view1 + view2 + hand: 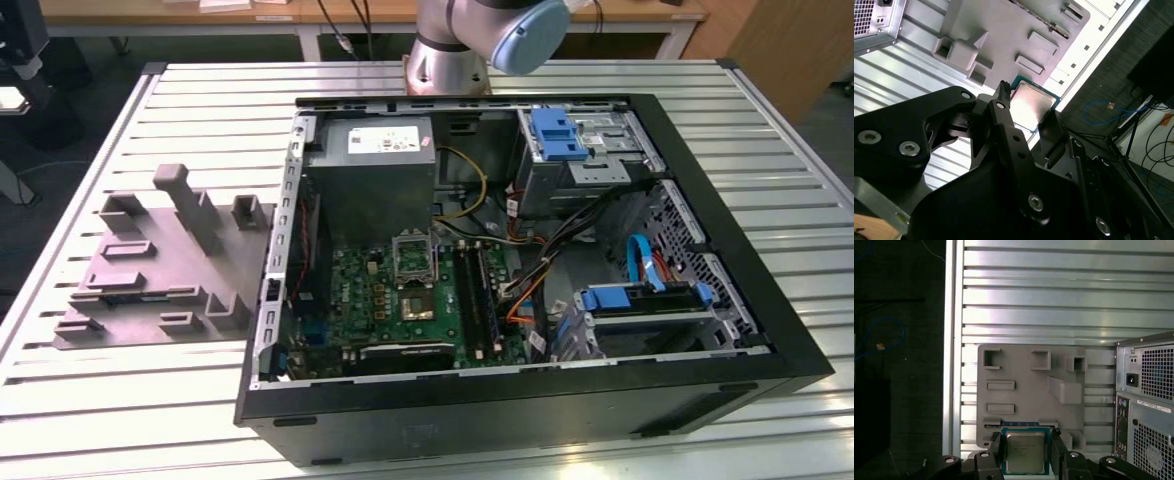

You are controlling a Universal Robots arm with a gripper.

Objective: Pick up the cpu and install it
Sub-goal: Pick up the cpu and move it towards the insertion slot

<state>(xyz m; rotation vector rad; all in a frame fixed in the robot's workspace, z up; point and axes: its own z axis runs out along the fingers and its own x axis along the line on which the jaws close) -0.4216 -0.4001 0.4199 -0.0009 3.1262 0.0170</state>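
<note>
Gripper (1026, 454): closed on the cpu, jaws drawn in to the chip's width.
Fingers (995, 452): black, one pressed against each of two opposite edges of the chip.
Cpu (1025, 452): square, pale silvery metal top facing the camera in the first wrist view, green board edge showing around it. Held in the air, with the tray and table well behind it.
Same cpu (1033, 101) in the second wrist view: seen at a slant between the finger tips, its top catching the light.
Grey moulded tray (147, 270): flat on the table just beside the computer case, on the exterior view's left. Raised blocks and square pockets across its surface.
Slatted aluminium table (134, 400): carrying both tray and case.
Computer case (534, 425): black tower lying on its side, side panel off, interior open to the exterior view.
Motherboard (400, 305): green, on the case floor, with a shiny metal socket frame (414, 260) near its middle.
Power supply (380, 175): grey box just beyond the motherboard.
Drive caddies (558, 135): blue, on the exterior view's right side of the case.
Robot arm (461, 45): base at the far edge of the table, behind the case.
</note>
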